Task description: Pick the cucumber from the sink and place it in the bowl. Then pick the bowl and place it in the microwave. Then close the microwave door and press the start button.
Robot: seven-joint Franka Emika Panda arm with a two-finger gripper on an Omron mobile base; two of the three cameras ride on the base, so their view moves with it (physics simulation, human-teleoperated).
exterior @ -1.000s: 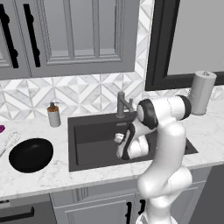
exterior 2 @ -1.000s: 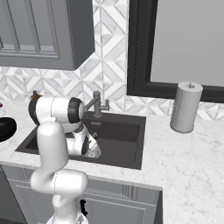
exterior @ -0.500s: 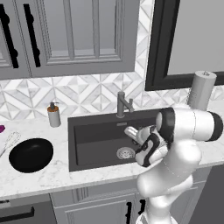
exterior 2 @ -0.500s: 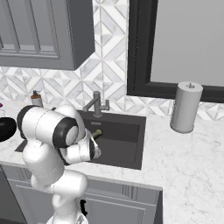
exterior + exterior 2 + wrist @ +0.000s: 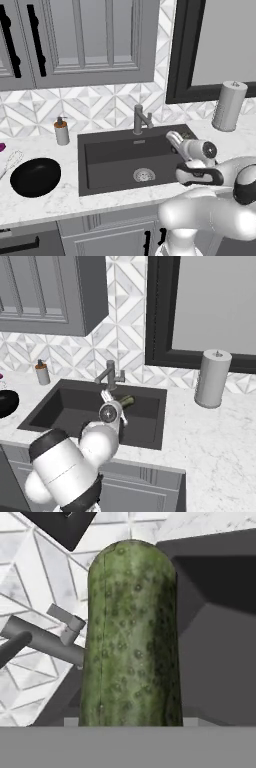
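Note:
The dark green cucumber (image 5: 131,637) stands upright between my jaws in the hand view, and the fingertips show on either side of it. In the right base view the cucumber (image 5: 126,401) pokes out of my gripper (image 5: 120,404), which is shut on it above the right part of the dark sink (image 5: 65,406). The sink (image 5: 115,147) has a round metal drain (image 5: 144,174). The matte black bowl (image 5: 36,176) sits on the counter left of the sink, and its edge (image 5: 5,403) shows at the far left of the right base view. The microwave and its door are out of view.
A grey tap (image 5: 141,119) rises behind the sink, close to the gripper in the right base view (image 5: 110,376). A soap dispenser (image 5: 61,131) stands at the back left. A paper towel roll (image 5: 229,106) stands on the right counter. Wall cabinets hang above.
The arm has risen from low inside the sink and swung towards the basin's right side, carrying the cucumber up with it. The bowl has not moved.

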